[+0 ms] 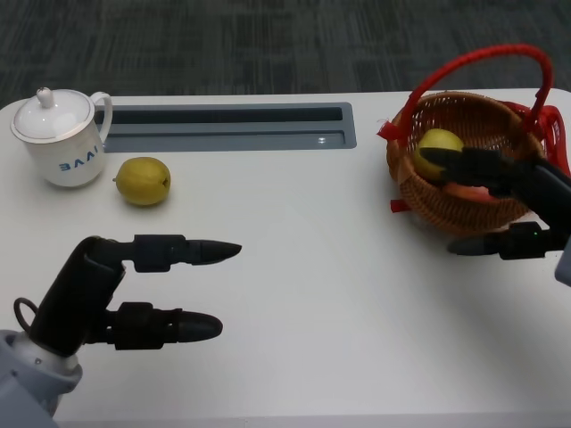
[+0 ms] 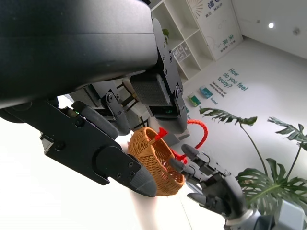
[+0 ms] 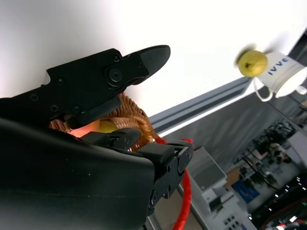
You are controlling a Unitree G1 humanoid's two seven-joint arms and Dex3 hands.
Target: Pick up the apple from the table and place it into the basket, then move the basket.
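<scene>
The wicker basket (image 1: 464,125) with a red handle stands at the table's right side. Inside it lie a reddish apple (image 1: 464,191) and a yellow-green fruit (image 1: 439,147). My right hand (image 1: 513,201) straddles the basket's near wall, with its upper fingers reaching inside over the apple and its thumb outside, low beside the wall. It holds nothing. In the right wrist view the apple (image 3: 84,130) glows orange between my fingers and the wicker (image 3: 132,112). My left hand (image 1: 134,290) hovers open near the front left edge, fingers pointing right. The left wrist view shows the basket (image 2: 153,158) and my right hand (image 2: 211,184).
A yellow fruit (image 1: 143,181) lies at the left of the table, next to a white lidded mug (image 1: 58,135). A grey recessed slot (image 1: 232,127) runs along the table's back edge. The right wrist view also shows the yellow fruit (image 3: 252,63) and the mug (image 3: 283,76).
</scene>
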